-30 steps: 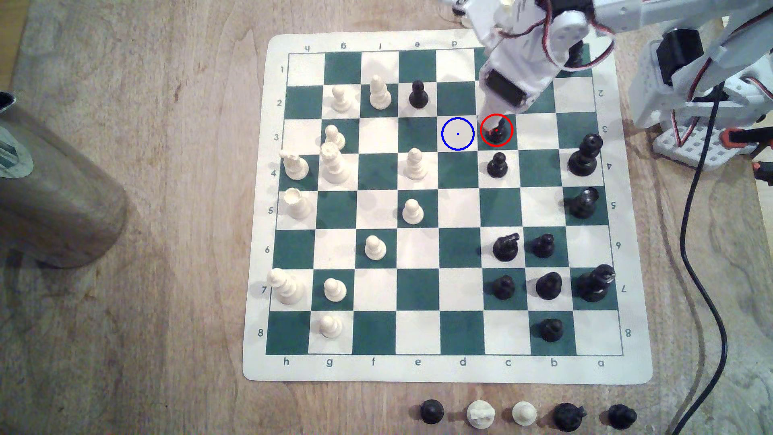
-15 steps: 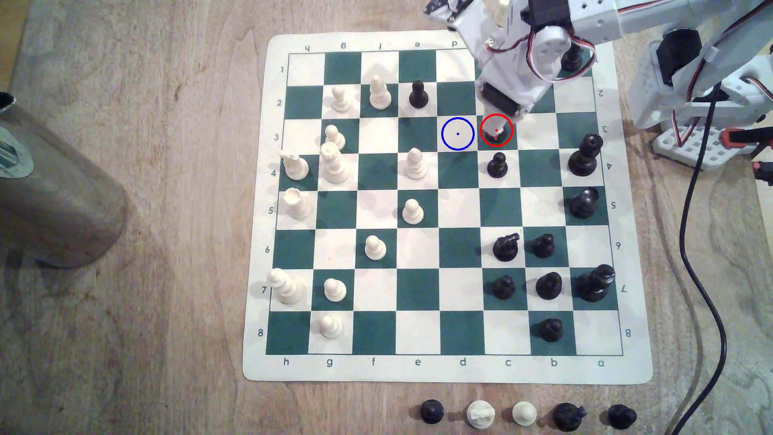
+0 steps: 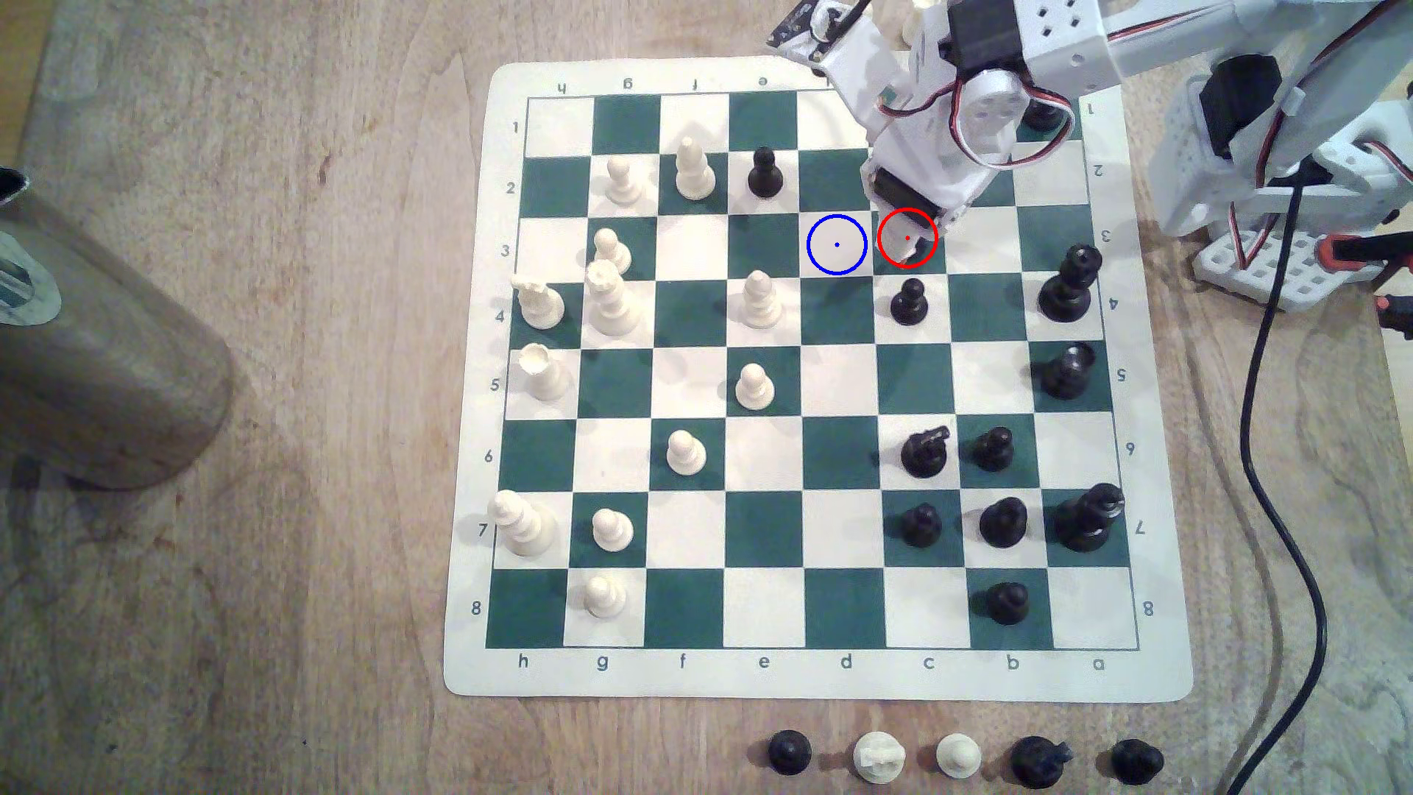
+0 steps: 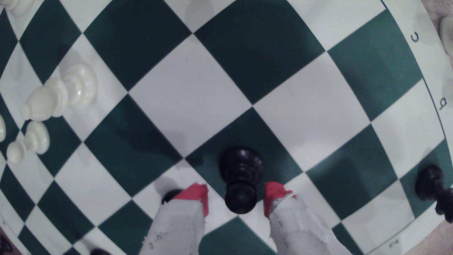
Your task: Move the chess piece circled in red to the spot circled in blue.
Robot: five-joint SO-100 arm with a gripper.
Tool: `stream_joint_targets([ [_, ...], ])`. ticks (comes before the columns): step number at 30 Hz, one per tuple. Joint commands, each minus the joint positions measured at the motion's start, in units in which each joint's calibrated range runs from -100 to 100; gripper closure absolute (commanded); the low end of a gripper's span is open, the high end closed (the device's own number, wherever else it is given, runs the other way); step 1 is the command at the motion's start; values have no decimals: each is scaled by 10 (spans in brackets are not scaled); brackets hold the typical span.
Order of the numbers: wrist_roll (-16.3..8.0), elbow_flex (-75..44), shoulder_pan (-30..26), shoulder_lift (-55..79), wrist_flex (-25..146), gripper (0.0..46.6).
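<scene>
The black pawn (image 4: pixel 240 181) stands upright on its green square, the one ringed in red in the exterior view, on row 3 in the c file. The jaws are spread, one red-tipped finger (image 4: pixel 196 196) on each side of the pawn's head, with a gap showing on both sides, so nothing is gripped yet. Straddling the narrow neck under the ball head makes sense: that is probably the surest place to pinch so small and glossy a piece without tipping it.

In the exterior view the gripper (image 3: pixel 907 241) hides the pawn; the white arm (image 3: pixel 948 130) reaches in from the base at the exterior view's right and bends steeply down over the red ring, the wrist pointing almost straight at the board.

The blue-ringed spot (image 3: pixel 836 244), a cream square, lies bare just beside the pawn's square toward the exterior view's left. Another black pawn (image 3: pixel 909 300) stands on the adjoining square in row 4, close enough to be knocked.
</scene>
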Motion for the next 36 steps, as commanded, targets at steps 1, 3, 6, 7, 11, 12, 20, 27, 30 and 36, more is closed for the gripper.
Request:
stream_joint_targets([
  [1,-2,-22,0,-4,-8,353],
  [3,-2,-22,0,-3,-10,355],
  [6,-3,-22,0,-2,-14,359],
  [7,-3,-22,0,-2,-14,361],
  [11,-3,-22,0,-1,-14,392],
  [12,-3,-22,0,-2,-14,403],
  [20,0,-16,0,-19,-16,463],
  [27,22,-59,16,-108,83,463],
  [30,23,-97,14,-119,108,463],
  [36,24,-168,-13,-66,96,463],
])
